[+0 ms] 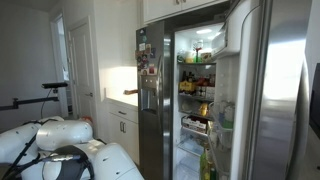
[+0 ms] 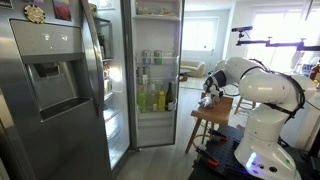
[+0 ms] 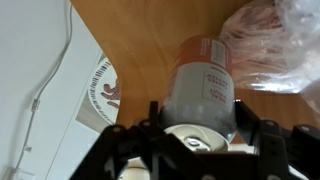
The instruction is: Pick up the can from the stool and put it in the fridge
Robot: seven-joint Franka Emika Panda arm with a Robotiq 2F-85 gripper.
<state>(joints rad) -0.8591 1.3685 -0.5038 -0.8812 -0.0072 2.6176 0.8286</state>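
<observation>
White glossy arm (image 2: pixel 255 85) of rounded segments, black angular tool (image 3: pixel 198 122)

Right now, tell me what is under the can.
The can is held just above the stool's wooden top. The wood directly beneath it is covered by the can itself.
</observation>
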